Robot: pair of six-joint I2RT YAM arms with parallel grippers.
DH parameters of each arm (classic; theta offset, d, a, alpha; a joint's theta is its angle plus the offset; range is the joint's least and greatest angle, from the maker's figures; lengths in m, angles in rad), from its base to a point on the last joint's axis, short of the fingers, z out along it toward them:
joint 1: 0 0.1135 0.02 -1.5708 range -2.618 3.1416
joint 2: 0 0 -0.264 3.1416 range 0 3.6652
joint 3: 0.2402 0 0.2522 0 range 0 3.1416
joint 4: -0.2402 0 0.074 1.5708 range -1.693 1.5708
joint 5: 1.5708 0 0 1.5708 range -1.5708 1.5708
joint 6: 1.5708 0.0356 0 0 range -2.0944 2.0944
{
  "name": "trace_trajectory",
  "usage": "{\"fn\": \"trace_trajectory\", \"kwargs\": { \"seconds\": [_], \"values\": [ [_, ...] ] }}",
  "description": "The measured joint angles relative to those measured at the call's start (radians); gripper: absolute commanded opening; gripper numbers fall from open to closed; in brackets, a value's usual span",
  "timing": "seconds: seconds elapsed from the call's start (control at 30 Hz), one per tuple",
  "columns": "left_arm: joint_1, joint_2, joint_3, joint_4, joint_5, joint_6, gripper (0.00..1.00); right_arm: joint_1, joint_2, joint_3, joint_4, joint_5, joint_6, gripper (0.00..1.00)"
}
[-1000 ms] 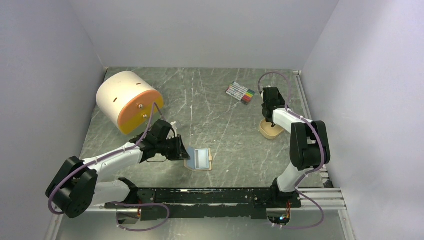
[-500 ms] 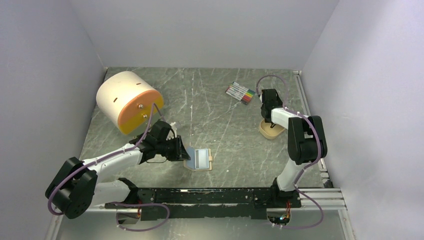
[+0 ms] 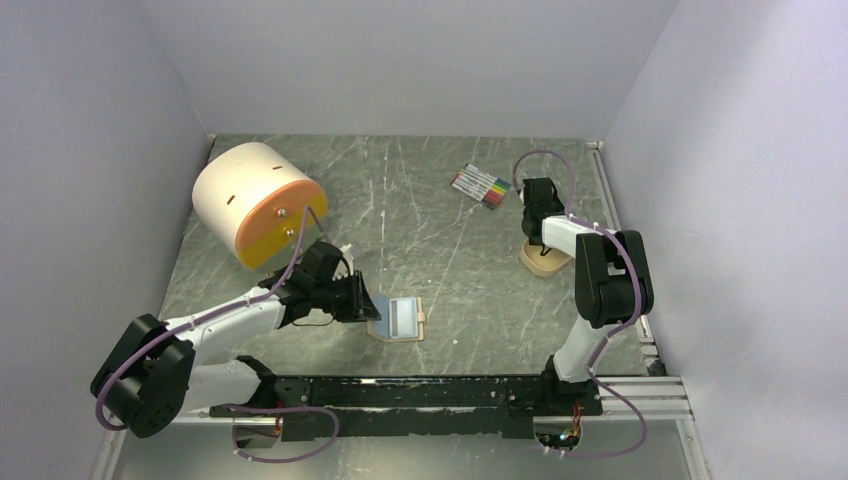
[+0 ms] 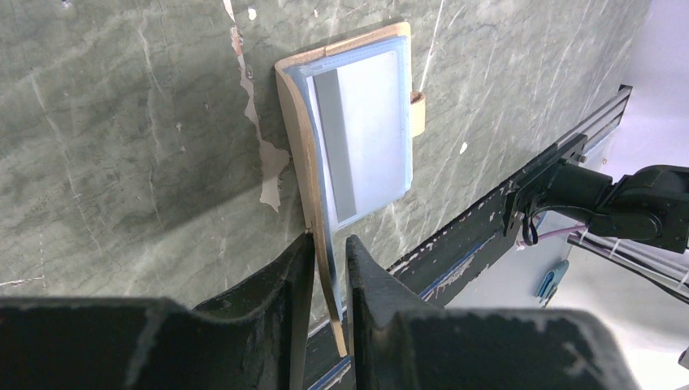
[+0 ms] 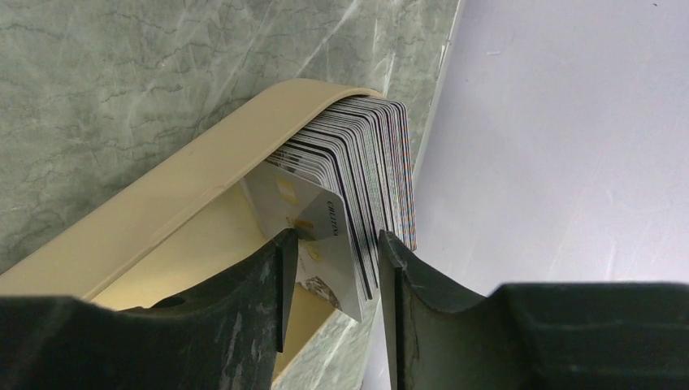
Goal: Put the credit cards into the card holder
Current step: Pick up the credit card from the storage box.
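The card holder (image 3: 402, 318) lies open near the table's front, tan outside with a pale blue-clear sleeve (image 4: 370, 122) facing up. My left gripper (image 3: 366, 302) (image 4: 329, 240) is shut on its raised left flap. The credit cards (image 5: 361, 154) stand on edge as a thick fanned stack in a tan tray (image 5: 179, 191) (image 3: 550, 266) at the right. From above, my right gripper (image 3: 538, 244) (image 5: 331, 236) reaches into that tray, open, its fingers straddling the nearest few cards. The left fingertip (image 5: 284, 244) touches the front card's corner. In the top view the arm hides the cards.
A large white and orange cylinder (image 3: 255, 200) lies at the back left. A bundle of coloured marker pens (image 3: 481, 186) sits at the back, just left of the right arm. A black rail (image 3: 430, 392) runs along the near edge. Walls close three sides.
The right gripper's jaws have narrowed around the front cards in the tray, and its arm has shifted slightly. The left gripper and card holder have not moved.
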Motion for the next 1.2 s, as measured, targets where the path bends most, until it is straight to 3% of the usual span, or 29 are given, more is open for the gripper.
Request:
{"fn": "trace_trajectory", "kwargs": {
  "seconds": [0.53, 1.2],
  "values": [
    [0.0, 0.0, 0.0, 0.0, 0.0, 0.0, 0.26, 0.0, -0.013, 0.0, -0.009, 0.0, -0.003, 0.29],
    [0.0, 0.0, -0.002, 0.012, 0.002, -0.004, 0.26, 0.0, -0.051, 0.035, -0.064, -0.024, 0.021, 0.19]
  ]
}}
